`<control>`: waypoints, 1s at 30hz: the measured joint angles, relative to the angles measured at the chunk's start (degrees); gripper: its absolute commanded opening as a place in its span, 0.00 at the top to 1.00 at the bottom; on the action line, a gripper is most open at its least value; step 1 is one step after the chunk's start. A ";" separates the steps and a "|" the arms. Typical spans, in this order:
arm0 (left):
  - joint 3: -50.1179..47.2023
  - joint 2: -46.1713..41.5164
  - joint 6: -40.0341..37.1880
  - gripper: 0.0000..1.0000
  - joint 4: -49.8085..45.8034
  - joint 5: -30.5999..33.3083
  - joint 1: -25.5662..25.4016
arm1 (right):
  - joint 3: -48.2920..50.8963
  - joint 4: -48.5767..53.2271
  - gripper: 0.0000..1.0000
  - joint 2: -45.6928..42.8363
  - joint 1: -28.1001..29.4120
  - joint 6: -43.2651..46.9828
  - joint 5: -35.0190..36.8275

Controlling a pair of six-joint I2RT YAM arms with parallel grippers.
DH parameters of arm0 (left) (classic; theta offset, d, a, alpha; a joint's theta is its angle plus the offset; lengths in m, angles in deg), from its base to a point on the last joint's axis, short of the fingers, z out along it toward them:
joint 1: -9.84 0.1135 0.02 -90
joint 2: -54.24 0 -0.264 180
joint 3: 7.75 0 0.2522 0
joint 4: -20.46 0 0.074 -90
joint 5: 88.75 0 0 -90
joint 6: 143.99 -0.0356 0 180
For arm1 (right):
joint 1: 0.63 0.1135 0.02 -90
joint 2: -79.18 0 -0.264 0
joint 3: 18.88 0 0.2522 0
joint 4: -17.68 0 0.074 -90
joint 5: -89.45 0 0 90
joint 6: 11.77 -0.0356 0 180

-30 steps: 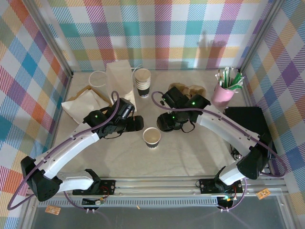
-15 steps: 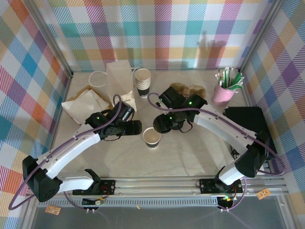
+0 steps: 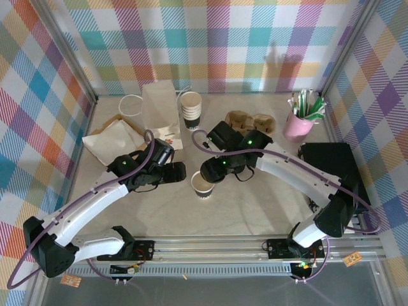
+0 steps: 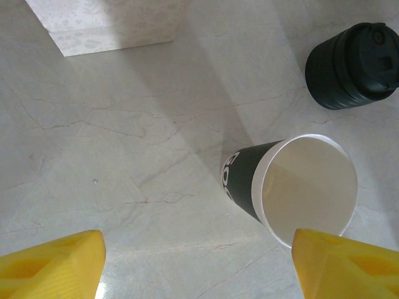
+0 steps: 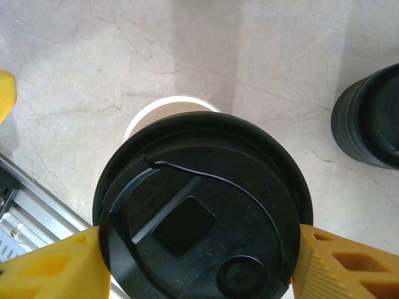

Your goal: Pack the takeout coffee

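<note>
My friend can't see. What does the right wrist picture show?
A round black lid, pinched between two yellow fingers, hangs over an open paper cup whose cream rim peeks out behind it. A stack of black lids stands at the right edge.

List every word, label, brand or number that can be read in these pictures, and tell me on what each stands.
No text can be read for certain.
On the paper cup: white print on the black band, seen at an angle and partly turned away, not legible.
On the paper bag: a small red mark near its foot, too small to read.
On the black lid: moulded shapes, no letters.
</note>
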 measured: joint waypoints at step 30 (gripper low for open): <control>-3.89 -4.52 2.32 0.19 -1.33 1.46 0.74 | -1.18 -1.66 0.32 8.83 3.50 1.51 1.88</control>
